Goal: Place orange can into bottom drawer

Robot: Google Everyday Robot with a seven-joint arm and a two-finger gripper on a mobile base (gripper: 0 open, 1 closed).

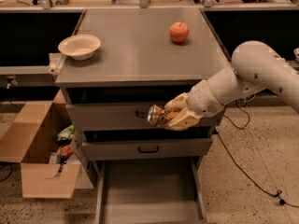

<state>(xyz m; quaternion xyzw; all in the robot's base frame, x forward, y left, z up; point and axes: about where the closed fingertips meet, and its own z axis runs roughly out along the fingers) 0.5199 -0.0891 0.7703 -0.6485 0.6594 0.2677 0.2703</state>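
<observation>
My gripper (pixel 169 117) is shut on the orange can (pixel 157 115), a small metallic can with a mottled orange-brown print, held sideways with its silver round end facing left. It hangs in front of the upper drawer's face, above and behind the open bottom drawer (pixel 149 192). The bottom drawer is pulled out at the foot of the grey cabinet and shows a wide flat grey floor with low side walls.
A red-orange apple (pixel 179 31) and a white bowl (pixel 79 46) stand on the cabinet top (pixel 135 50). Two upper drawers with black handles (pixel 148 149) are closed. An open cardboard box (pixel 35 148) stands on the floor at the left. A black cable (pixel 243 169) lies at the right.
</observation>
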